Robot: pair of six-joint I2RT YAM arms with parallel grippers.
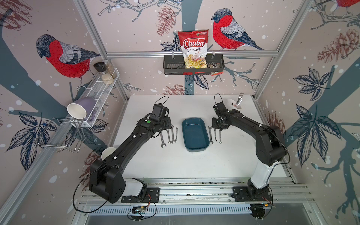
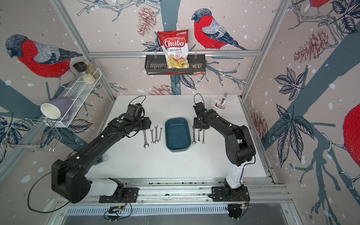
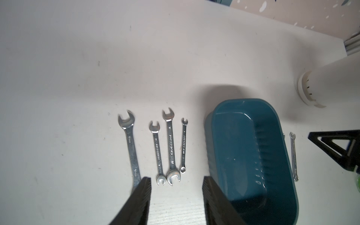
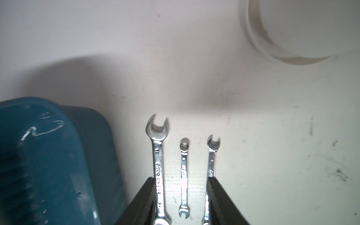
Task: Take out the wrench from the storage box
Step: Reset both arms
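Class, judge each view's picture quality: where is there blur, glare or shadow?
Both top views: even light, sharp; left wrist view: glints on the longest wrench; right wrist view: the storage box smeared, the white cup out of focus.

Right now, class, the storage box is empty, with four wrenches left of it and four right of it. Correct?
No: three wrenches, not four, lie right of the storage box, as both top views show. The rest holds.
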